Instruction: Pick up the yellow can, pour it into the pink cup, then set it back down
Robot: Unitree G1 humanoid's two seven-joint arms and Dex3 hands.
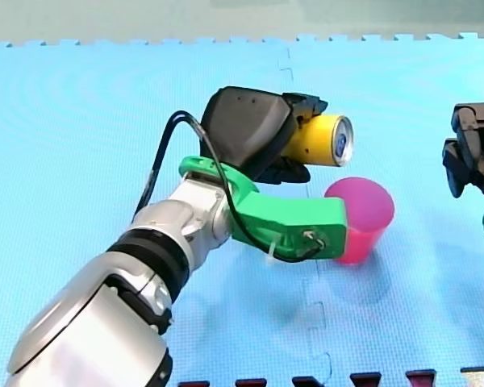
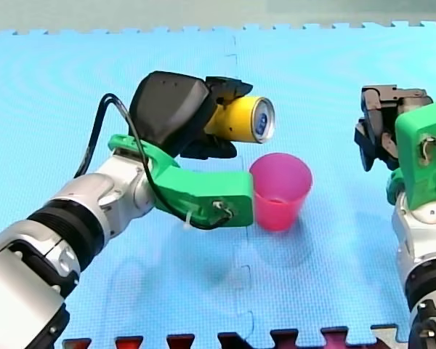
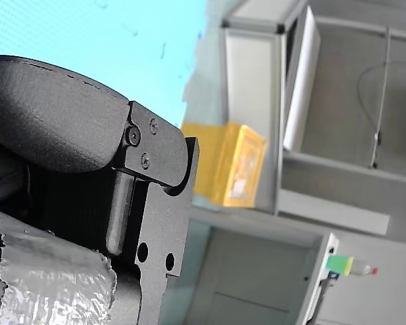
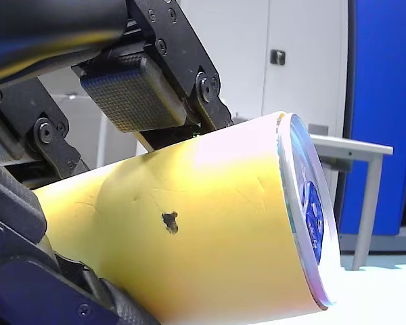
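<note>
Surface: blue foam mat (image 2: 94, 65).
Left hand (image 2: 196, 116): fingers clamped round the yellow can (image 2: 240, 120); fingertip pressed on its wall.
Yellow can: lying sideways in the hand, off the surface.
Green wrist bracket (image 2: 203, 193): below the hand, overlapping the cup's left wall.
Pink cup (image 2: 280, 193): upright, below and right of the hand, under the can's top end.
Right hand (image 2: 381, 127): well right of the cup, holds nothing; state cannot be told.

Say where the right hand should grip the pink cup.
Probably the pink cup by its side wall, from the right, where the right hand is: it stands upright, and the left hand holds the yellow can tipped above its left rim.
</note>
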